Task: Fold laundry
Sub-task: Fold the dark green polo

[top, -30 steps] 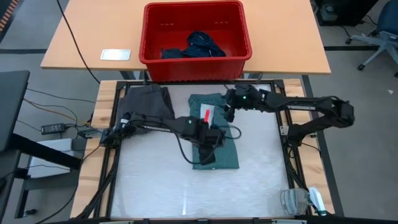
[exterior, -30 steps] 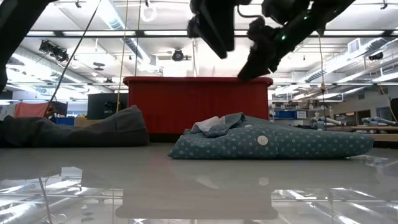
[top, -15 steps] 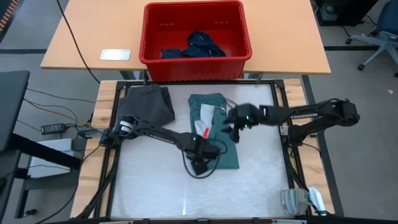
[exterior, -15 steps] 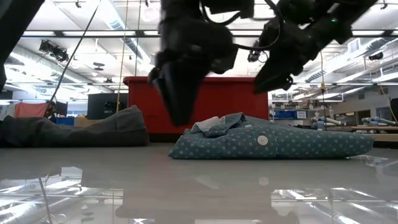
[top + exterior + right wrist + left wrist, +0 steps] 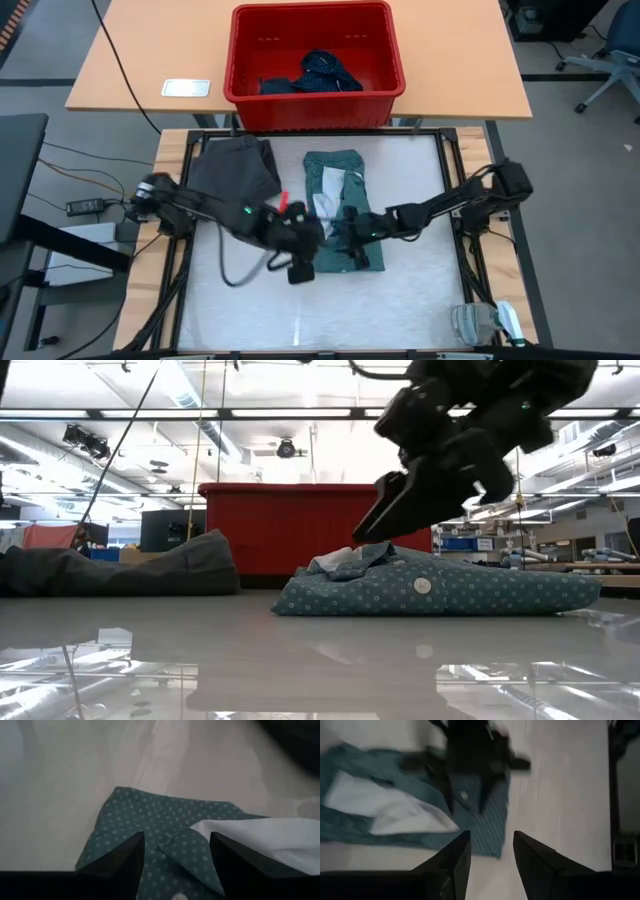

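Both grippers (image 5: 489, 851) (image 5: 176, 851) parted, empty; over shirt (image 5: 337, 190)

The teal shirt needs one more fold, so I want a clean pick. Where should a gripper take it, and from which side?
Judging by its pose, take the teal shirt at its near bottom corner, coming from above on the front edge: there the cloth lies flat and thin, with bare table beside it. The collar end is bunched.

Setting: robotics lab or workshop. Open ceiling with strip lights (image 5: 120, 415) and exposed ducting (image 5: 185, 395). Workbenches (image 5: 580, 567) beyond; office chair (image 5: 610, 62), floor cables (image 5: 85, 165).
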### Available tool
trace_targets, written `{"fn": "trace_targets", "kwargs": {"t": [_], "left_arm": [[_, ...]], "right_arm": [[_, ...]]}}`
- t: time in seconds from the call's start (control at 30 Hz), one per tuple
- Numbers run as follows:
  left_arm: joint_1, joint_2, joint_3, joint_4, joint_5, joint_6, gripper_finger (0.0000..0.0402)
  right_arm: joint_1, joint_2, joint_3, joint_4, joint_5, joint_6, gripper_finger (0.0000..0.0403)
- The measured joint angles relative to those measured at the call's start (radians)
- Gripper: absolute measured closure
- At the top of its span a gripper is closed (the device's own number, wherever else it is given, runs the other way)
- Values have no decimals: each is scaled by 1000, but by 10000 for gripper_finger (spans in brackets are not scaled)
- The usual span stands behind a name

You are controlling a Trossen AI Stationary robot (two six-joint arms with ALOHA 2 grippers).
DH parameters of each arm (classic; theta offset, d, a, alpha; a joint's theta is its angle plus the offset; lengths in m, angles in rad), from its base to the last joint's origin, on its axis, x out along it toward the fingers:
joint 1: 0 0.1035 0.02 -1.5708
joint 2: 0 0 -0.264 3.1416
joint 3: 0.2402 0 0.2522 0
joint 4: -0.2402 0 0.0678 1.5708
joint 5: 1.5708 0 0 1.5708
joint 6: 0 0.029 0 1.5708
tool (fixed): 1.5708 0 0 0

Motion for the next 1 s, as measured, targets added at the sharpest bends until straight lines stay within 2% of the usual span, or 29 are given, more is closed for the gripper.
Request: {"fn": "trace_targets", "kwargs": {"t": [0.1, 0.23, 0.37, 0.47, 0.57, 0.67, 0.73, 0.9, 1.0], "left_arm": [[19, -98, -93, 93, -15, 1, 251], [45, -252, -349, 313, 11, -7, 251], [80, -398, -611, 524, 13, -57, 251], [101, -480, -755, 674, 14, -91, 251], [123, -533, -870, 830, 27, -100, 251], [160, -558, -956, 987, 75, -101, 251], [188, -562, -999, 1033, 127, -106, 251], [270, -562, -1032, 1063, 235, -80, 251], [339, -561, -1032, 1059, 304, -34, 251]], "right_arm": [[-9, 53, 44, -5, 2, 26, 174], [-41, 91, 89, -60, 4, 62, 193], [-66, 105, 127, -154, -34, 99, 242], [-80, 106, 127, -161, -137, 107, 283], [-85, 106, 128, -199, -145, 107, 317], [-91, 98, 128, -242, -142, 119, 364], [-91, 73, 127, -264, -144, 134, 389], [-107, -55, 168, -315, -139, 159, 386], [-156, -117, 197, -336, -65, 154, 394]]}}
